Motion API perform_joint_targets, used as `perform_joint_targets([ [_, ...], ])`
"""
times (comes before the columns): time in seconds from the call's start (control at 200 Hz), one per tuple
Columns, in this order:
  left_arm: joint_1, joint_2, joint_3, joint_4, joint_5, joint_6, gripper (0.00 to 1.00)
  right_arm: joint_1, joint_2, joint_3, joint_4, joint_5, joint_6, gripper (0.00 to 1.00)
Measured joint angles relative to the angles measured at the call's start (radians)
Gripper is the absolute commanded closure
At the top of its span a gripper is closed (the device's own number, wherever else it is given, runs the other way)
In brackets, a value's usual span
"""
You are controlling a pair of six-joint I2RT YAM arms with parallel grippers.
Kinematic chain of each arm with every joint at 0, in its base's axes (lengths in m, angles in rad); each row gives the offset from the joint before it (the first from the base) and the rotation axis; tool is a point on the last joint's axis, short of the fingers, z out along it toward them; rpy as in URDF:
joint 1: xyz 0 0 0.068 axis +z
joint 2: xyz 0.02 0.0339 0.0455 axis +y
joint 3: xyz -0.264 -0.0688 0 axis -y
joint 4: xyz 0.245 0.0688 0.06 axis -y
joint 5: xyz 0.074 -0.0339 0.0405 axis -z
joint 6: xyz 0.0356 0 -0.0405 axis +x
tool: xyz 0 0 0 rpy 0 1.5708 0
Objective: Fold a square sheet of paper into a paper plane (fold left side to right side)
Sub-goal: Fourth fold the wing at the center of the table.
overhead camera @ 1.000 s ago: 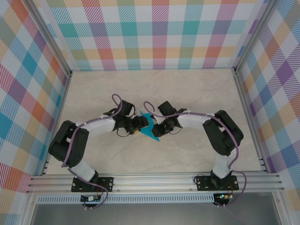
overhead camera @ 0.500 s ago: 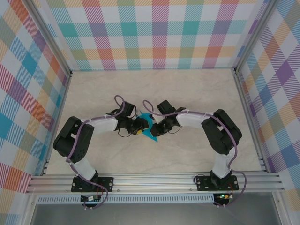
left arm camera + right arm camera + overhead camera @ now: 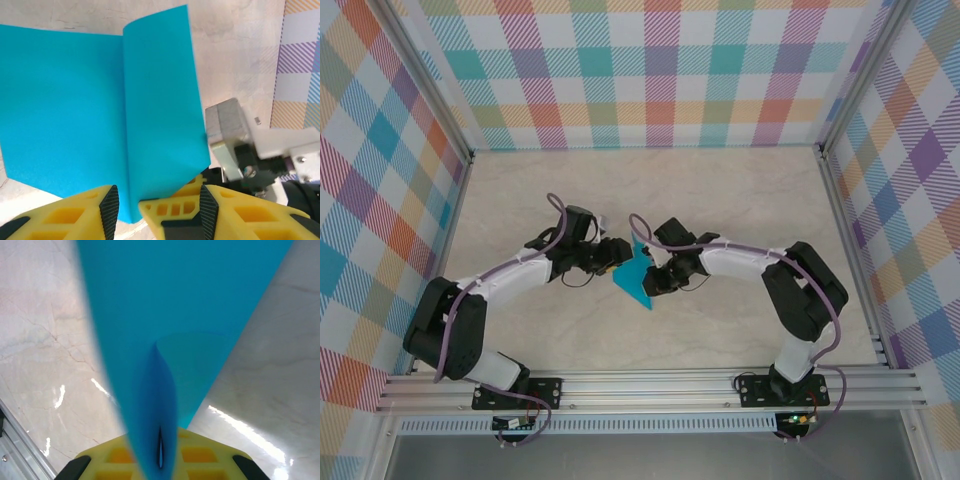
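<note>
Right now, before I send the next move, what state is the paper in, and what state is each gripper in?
square sheet of paper: partly folded, one side lifted and curling over the rest, not yet pressed into a flat crease.
left gripper: open, jaws apart above the paper, not clamping it.
right gripper: shut on the square sheet of paper, pinching its curled edge.

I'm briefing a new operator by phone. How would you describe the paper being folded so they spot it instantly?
Start at the pale marble-look table and find its middle, where the left arm and right arm meet tip to tip. Between them is the square sheet of paper, one side curled over. It is thin and teal-blue, unlike the beige tabletop and black-and-white arms.
</note>
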Motion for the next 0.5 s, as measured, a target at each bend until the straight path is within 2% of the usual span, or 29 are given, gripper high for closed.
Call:
perform_joint_targets([
  [0.12,0.000,0.004,-0.027,0.003,0.004,0.003,0.52,0.030,0.000,0.002,-0.005,0.023,0.043,0.86],
  [0.345,0.000,0.045,-0.042,0.009,-0.002,0.003,0.54,0.043,0.013,0.030,-0.031,0.078,0.064,0.66],
  [0.5,0.003,0.043,-0.065,0.003,-0.024,0.003,0.54,0.044,0.002,0.034,-0.042,0.114,0.054,0.62],
])
